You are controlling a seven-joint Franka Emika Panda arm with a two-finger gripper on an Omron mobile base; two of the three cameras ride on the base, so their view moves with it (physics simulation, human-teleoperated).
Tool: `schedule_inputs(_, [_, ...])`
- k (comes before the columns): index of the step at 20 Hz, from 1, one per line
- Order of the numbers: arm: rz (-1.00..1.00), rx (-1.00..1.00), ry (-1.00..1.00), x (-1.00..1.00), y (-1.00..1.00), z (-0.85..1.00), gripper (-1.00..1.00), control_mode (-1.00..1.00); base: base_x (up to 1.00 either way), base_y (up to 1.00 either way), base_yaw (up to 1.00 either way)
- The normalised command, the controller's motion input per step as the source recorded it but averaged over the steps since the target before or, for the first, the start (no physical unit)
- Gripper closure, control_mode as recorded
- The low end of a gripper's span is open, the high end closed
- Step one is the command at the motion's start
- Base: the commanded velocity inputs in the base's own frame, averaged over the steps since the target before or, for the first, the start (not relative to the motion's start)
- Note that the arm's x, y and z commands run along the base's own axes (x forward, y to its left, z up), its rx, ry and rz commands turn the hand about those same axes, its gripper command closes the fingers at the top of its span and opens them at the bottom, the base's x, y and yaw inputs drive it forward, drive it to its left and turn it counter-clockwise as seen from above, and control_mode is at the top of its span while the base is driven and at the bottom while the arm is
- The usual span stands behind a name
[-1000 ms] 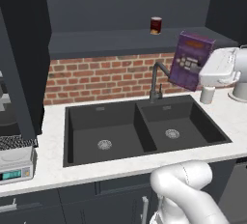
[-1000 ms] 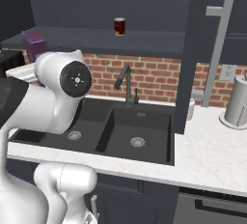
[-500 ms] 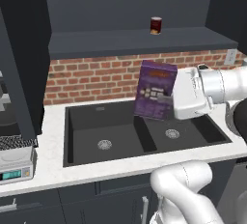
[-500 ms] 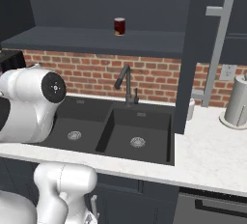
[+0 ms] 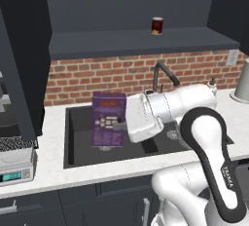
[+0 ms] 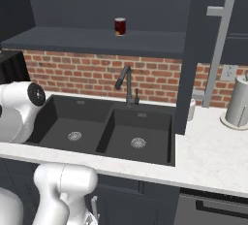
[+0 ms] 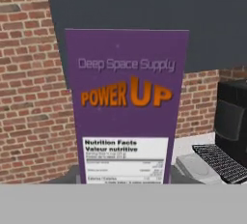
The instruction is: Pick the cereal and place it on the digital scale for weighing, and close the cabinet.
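From the left base view, my arm reaches out across the black double sink [image 5: 82,137], and my gripper [image 5: 121,125] is clamped on the cereal [image 5: 108,119], holding the purple box upright in the air above the left basin. The white counter [image 5: 48,169] wraps the sink. At about 8 o'clock from the box, the digital scale [image 5: 16,164] sits on that counter at the picture's left edge, its teal display facing forward. Behind the sink runs a red brick backsplash [image 5: 87,76], with the dark faucet [image 5: 163,74] rising at its middle. Above the bricks a dark shelf [image 5: 136,40] carries a short red can [image 5: 156,26], at roughly 1 o'clock from the box. A dark open cabinet [image 5: 22,59] door stands tall along the left side.

From the right base view, the same sink [image 6: 160,158] lies at the centre with the faucet [image 6: 127,86] behind it and the can [image 6: 119,26] on the shelf at 12 o'clock. At 2 o'clock a cabinet door [image 6: 191,54] stands open with a long silver bar handle [image 6: 217,49]. A paper towel roll [image 6: 238,103] stands on the white counter [image 6: 213,156] at 3 o'clock.

In the hand view, the cereal [image 7: 126,105] stands straight in front of me, its orange lettering and nutrition panel readable. Brick wall [image 7: 29,97] lies behind it, and the scale [image 7: 202,167] sits at 4 o'clock beside a black appliance [image 7: 231,117].
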Motion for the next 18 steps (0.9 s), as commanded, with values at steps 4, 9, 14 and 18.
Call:
schedule_inputs(4, [0.2,0.0,0.2,0.49,0.84,-0.54,1.0,-1.0,0.0,0.0,0.0])
schedule_inputs(9, [0.21,0.02,0.1,0.57,0.73,-0.55,1.0,-1.0,0.0,0.0,0.0])
schedule_inputs(14, [0.04,0.01,-0.06,0.37,0.57,-0.34,1.0,-1.0,0.0,0.0,0.0])
schedule_inputs(18, [0.0,0.0,-0.15,0.27,0.42,-0.13,1.0,-1.0,0.0,0.0,0.0])
